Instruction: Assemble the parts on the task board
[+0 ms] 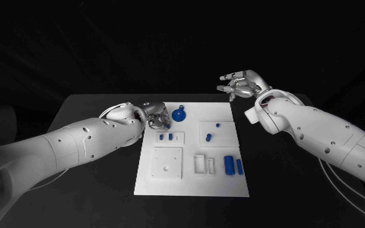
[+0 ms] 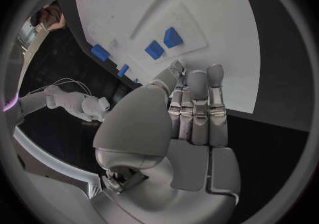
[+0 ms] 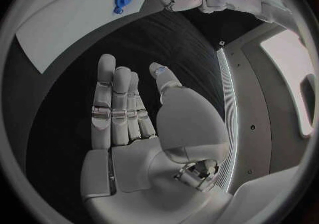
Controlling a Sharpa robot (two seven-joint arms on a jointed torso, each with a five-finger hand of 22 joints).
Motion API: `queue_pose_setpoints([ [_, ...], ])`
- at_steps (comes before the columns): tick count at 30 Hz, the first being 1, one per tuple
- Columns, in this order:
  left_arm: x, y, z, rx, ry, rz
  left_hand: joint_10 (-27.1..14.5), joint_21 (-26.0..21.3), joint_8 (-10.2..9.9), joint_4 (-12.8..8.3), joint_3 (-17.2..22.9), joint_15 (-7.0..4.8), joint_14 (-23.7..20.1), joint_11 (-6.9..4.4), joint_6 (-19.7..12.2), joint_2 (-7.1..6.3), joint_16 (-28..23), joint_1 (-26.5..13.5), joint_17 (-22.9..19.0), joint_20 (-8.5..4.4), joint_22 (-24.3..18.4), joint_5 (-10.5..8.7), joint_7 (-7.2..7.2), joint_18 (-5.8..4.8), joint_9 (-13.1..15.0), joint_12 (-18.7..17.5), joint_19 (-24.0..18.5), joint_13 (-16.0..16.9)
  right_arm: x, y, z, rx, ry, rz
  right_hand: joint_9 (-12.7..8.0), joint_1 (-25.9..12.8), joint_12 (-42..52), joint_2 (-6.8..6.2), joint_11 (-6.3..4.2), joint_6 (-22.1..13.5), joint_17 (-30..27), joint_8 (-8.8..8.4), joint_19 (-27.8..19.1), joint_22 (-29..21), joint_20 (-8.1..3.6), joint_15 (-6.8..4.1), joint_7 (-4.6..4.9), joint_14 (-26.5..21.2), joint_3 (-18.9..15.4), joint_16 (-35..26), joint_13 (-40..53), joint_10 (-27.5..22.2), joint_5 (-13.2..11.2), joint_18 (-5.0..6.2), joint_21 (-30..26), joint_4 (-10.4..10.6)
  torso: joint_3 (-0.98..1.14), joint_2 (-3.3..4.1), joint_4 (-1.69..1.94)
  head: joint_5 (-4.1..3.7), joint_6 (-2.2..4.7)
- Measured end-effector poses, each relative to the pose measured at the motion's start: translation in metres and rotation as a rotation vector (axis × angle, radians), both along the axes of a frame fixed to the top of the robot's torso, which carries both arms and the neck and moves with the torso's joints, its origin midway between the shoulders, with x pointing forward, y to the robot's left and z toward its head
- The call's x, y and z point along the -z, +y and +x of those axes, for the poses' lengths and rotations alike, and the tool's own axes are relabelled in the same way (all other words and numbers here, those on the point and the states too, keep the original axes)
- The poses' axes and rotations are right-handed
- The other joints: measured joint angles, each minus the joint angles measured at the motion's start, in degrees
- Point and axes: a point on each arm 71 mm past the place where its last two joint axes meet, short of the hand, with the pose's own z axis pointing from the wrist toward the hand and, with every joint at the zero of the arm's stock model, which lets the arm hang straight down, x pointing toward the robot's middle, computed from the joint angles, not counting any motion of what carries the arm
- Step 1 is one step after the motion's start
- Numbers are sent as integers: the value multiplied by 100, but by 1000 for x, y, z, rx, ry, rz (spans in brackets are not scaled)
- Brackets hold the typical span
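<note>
Taking the task board (image 1: 192, 183) as the landmark: bare black table (image 1: 99, 106) lies on both its long sides and beyond its far edge. The left hand (image 1: 157, 116) hangs over the board's far left corner, beside the round blue part (image 1: 179, 114), its arm lying across the table on the board's left. The right hand (image 1: 240, 86) is raised off the board's far right corner, fingers spread and empty. Two blue cylinders (image 1: 233, 165) lie near the board's right edge.
</note>
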Motion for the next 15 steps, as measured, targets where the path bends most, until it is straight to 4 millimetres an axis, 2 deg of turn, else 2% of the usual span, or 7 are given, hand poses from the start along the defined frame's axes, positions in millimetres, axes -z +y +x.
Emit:
queue_pose_setpoints([
  [8,1,0,1,-2,10,10,0,0,-1,0,0,0,0,0,-2,0,0,0,0,0,-1,-43,-1,0,-2,0,0,0,0,0,0,0,0,0,0,0,0,0,0,0,0,0,0,0,0,0,0,0,0,0,0,0,0,0,0,0,-1,0,0,-1,1],
  [10,1,0,1,-3,12,12,-32,0,-1,0,0,0,0,32,-8,0,0,0,-1,0,-1,-43,-7,0,-4,0,0,0,0,0,0,0,1,0,0,0,0,0,0,0,0,0,0,0,0,0,0,0,0,0,0,0,0,0,0,0,-2,0,0,-1,2],
  [13,2,1,1,-5,15,16,-83,-23,-1,0,0,0,0,41,-121,0,0,0,-1,0,-1,-43,23,0,-3,0,0,0,0,0,0,0,1,-1,0,0,0,0,0,0,0,0,0,-2,0,0,0,0,0,0,0,0,0,0,0,0,-2,0,1,-4,3],
  [15,3,1,0,-6,18,18,-140,-23,17,0,0,21,-22,68,-334,0,-23,-1,-1,0,-1,-43,41,0,-6,0,0,0,0,-1,0,0,1,-1,0,0,0,0,0,0,0,0,0,-10,0,0,0,0,0,0,-4,0,0,0,0,0,-2,0,1,-10,2],
])
